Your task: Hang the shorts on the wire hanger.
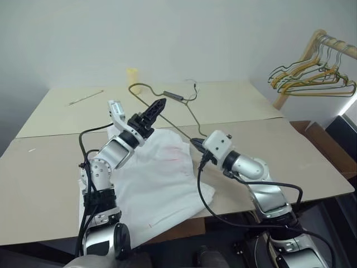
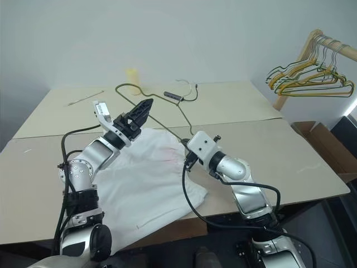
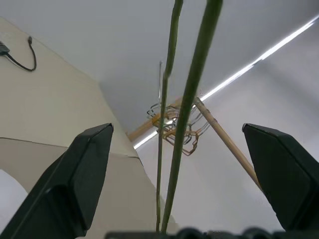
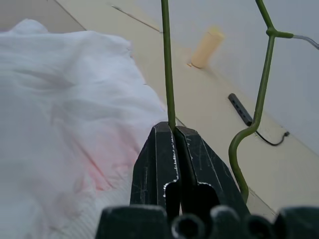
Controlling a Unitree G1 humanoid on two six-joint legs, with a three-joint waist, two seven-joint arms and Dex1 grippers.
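The white shorts [image 1: 162, 173] lie spread on the table [image 1: 50, 167] in front of me, partly over its front edge, with a faint pink print near the middle. My right gripper [image 4: 172, 128] is shut on the thin olive wire hanger [image 4: 166, 64] and holds it up above the shorts' far edge. The hanger's hook curves toward the back of the table. My left gripper [image 1: 159, 106] is raised over the shorts' far left corner and stands open. Two strands of the hanger wire [image 3: 192, 84] run between its spread fingers without touching them.
A wooden rack with bunched yellow and green hangers [image 1: 312, 78] stands at the far right. On the table's back half are a pale yellow cylinder [image 1: 132, 75], a small black device with a cable [image 1: 174, 96] and a thin stick [image 1: 85, 98]. A cardboard box [image 1: 318, 134] sits beside the table's right edge.
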